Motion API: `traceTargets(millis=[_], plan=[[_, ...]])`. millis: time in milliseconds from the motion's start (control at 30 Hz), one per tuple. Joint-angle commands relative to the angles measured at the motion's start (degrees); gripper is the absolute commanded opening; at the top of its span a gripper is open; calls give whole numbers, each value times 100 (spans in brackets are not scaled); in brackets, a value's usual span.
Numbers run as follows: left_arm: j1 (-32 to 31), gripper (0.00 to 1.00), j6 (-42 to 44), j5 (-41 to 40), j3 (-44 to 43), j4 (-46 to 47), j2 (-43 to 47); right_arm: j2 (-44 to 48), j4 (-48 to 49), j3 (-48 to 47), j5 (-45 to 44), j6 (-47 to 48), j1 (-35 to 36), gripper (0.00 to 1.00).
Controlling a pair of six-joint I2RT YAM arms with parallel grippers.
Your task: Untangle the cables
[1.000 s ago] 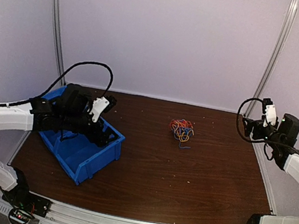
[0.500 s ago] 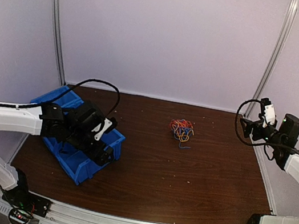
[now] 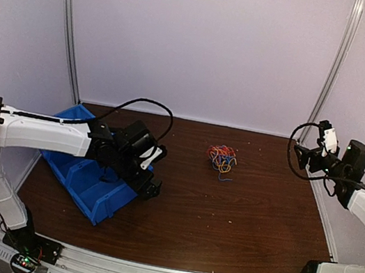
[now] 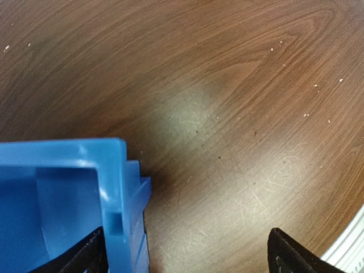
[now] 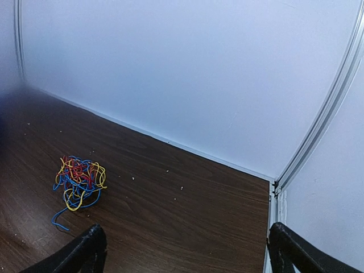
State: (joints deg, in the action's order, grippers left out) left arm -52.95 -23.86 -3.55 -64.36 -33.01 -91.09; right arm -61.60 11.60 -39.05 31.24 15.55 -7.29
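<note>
Swinging rightward off the blue bin (image 3: 92, 188), left jaws spread wide; right jaws equally spread, cables (image 3: 222, 158) unmoved.

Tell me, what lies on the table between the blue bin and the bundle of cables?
Nothing: in the top view, only bare brown table lies between the blue bin and the bundle of cables.

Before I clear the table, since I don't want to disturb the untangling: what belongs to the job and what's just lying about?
Job: cables, in one knot; bin; left gripper and right gripper, both open.
Lying about: white specks.
</note>
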Motion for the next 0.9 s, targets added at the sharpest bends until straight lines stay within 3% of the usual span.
traceTargets(millis=[0, 200, 467, 600, 733, 867], plan=[[1, 98, 436, 172, -567, 63, -428, 142, 110, 67, 54, 101, -75, 100], [543, 97, 1120, 655, -1858, -19, -1386, 140, 154, 115, 40, 106, -104, 100], [1021, 95, 1132, 1829, -4904, -72, -3546, 196, 246, 193, -4, 111, -201, 100], [1060, 96, 1131, 1483, -6127, -15, -4308, 263, 259, 211, 33, 81, -338, 100], [1063, 96, 1150, 1361, -6091, -8, -4266, 338, 284, 236, 219, 3, -513, 100], [937, 96, 1198, 1337, -5396, 143, -3475, 300, 346, 307, 317, 36, -588, 100]])
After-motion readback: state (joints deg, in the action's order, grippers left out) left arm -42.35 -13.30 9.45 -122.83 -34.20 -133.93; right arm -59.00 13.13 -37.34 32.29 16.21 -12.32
